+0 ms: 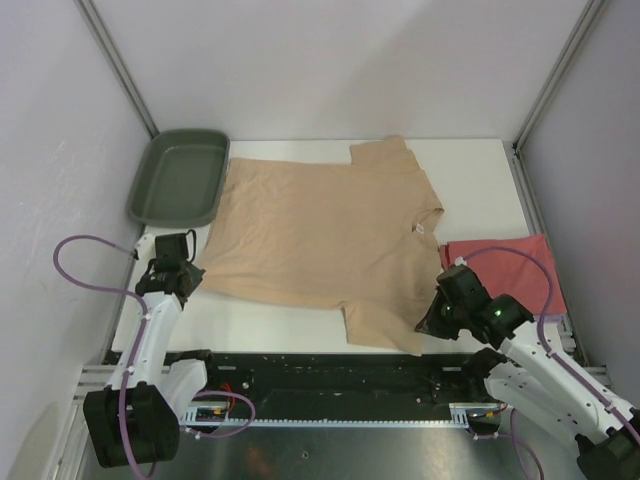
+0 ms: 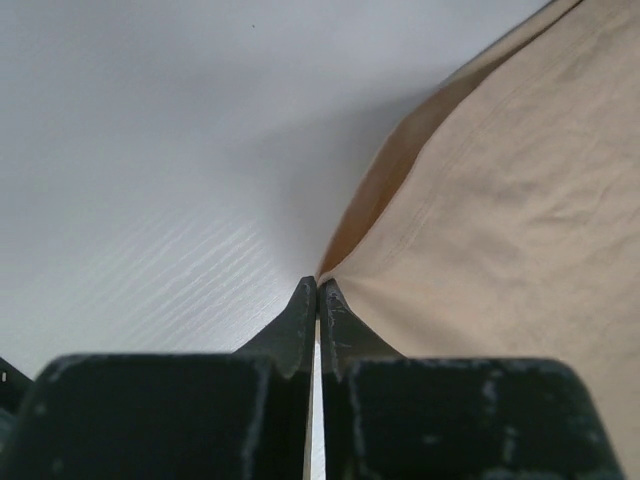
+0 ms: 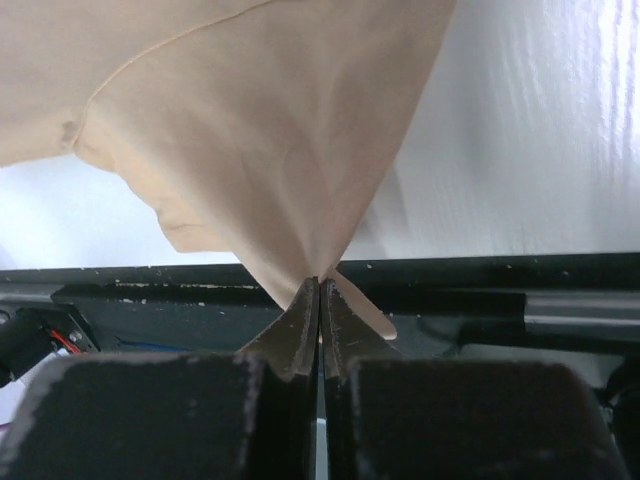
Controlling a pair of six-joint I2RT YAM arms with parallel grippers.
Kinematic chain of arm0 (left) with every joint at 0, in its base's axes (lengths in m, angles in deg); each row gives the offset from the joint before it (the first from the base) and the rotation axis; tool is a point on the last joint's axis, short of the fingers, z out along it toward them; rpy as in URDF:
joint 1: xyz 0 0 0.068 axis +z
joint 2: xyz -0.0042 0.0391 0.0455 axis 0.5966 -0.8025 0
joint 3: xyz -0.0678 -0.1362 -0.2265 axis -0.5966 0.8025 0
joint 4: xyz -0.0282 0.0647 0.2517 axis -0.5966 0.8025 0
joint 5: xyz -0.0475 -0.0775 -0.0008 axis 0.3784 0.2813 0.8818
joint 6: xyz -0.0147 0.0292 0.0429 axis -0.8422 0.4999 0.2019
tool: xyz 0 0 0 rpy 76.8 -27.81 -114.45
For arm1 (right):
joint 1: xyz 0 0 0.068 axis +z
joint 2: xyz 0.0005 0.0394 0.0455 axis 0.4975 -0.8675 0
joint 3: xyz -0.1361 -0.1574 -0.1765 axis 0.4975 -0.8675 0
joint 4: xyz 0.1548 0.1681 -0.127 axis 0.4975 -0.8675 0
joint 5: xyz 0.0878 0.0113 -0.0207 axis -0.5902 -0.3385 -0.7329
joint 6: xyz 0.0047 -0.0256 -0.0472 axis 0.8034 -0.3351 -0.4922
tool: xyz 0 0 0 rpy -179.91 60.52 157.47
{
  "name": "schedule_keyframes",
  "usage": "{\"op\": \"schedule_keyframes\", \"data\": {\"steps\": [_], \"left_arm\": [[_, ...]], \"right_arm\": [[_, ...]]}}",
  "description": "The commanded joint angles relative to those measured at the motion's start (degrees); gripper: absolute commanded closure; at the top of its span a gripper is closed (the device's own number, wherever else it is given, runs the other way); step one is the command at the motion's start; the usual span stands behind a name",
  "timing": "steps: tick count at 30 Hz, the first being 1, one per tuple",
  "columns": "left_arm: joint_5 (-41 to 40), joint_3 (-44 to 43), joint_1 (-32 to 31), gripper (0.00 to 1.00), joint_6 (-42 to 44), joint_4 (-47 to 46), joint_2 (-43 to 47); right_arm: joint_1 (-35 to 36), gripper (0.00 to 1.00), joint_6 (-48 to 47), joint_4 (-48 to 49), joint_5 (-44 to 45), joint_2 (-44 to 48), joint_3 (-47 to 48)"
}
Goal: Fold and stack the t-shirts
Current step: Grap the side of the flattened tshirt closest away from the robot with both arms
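Firmly clamped on edges of tan t-shirt: left end effector and right end effector; table alongside.

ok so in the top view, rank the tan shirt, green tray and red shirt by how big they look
1. tan t-shirt, by far the largest.
2-3. green tray and coral-red t-shirt look alike; the right arm covers part of that shirt, so no ranking.

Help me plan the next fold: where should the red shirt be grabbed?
Take the red shirt by its far left corner, probably from above. It lies flat, so only edges give cloth to pinch, and that corner is bare; the right arm covers the near side. The right gripper is shut on the tan shirt.
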Motion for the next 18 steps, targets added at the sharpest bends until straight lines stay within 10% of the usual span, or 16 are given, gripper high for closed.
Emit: {"op": "schedule_keyframes", "data": {"steps": [1,18], "left_arm": [[-1.9,-2.7,-0.2,1.0,2.2,0.5,-0.4],[-2.7,-6.4,-3.5,1.0,5.7,-0.6,-3.2]], "right_arm": [[0.9,1.0,2.3,-6.1,5.0,-0.5,5.2],[3.0,1.0,-0.3,-9.4,11.2,-4.0,15.7]]}}
